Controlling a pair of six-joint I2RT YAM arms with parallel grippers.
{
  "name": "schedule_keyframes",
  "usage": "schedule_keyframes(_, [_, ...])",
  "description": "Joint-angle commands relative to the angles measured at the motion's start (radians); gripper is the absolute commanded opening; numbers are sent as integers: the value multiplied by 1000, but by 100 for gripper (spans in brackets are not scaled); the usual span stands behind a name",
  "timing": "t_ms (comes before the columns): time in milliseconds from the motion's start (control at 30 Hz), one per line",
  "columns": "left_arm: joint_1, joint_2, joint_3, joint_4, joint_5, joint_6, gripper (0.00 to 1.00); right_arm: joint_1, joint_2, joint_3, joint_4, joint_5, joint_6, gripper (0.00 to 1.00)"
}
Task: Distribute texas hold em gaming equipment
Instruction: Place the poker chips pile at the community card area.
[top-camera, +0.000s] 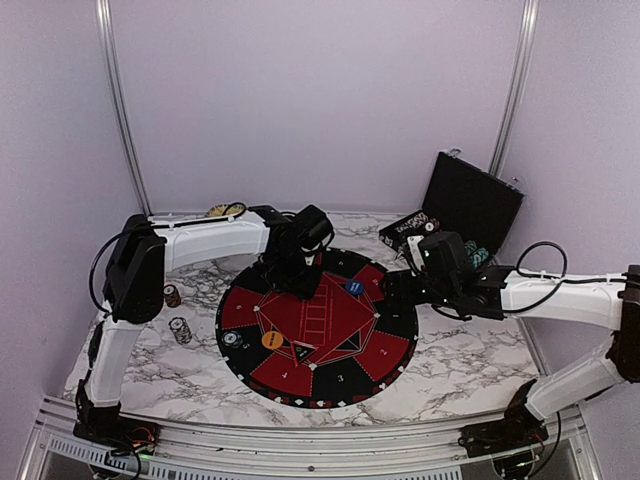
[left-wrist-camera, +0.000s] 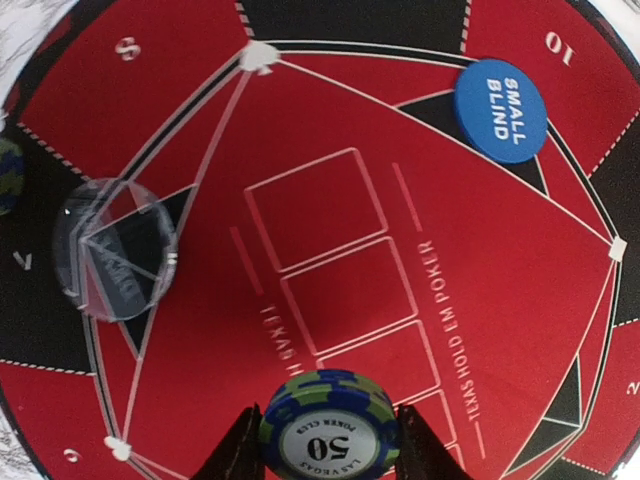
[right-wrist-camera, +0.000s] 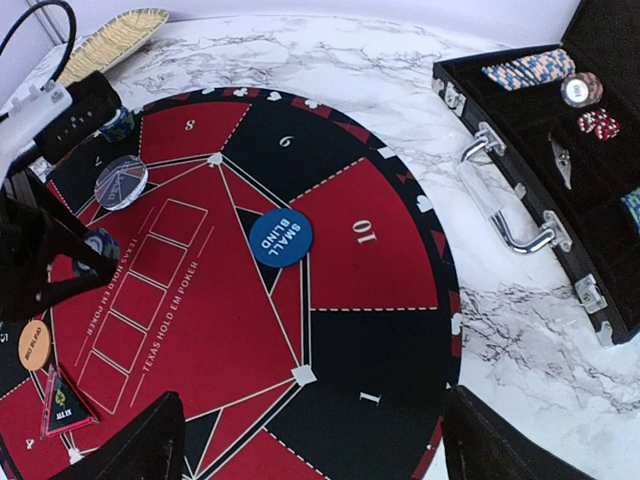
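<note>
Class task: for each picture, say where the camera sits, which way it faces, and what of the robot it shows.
Top external: high behind the robot, looking down on the round mat; left arm and right arm show.
Left wrist: close above the mat, facing down; left gripper shut on a poker chip.
Right wrist: by the mat's right edge, facing mat and black case; right gripper open.
Shared: the blue disc appears in all.
</note>
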Motion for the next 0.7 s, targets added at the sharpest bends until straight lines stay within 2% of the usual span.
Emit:
schedule_keyframes(0, [-60,99,127,-95,20,-17,32,-21,-48,-21,-22,7,21,86])
schedule_keyframes(167, [-100,190,225,-120,29,-23,32,-26,-73,-46,-34,10,28,86])
schedule_keyframes(400, [-111,228,242,-122,26,-25,35,-27,-87,-56,-46,8,28,86])
schedule_keyframes(467, [-112,228,246,-123,24,-26,39,-27,-85,-51,-52,1,28,86])
schedule_keyframes(667, [-110,202,258,-120,12,-27,62,-26,-50,-25,-71,-23,19,86])
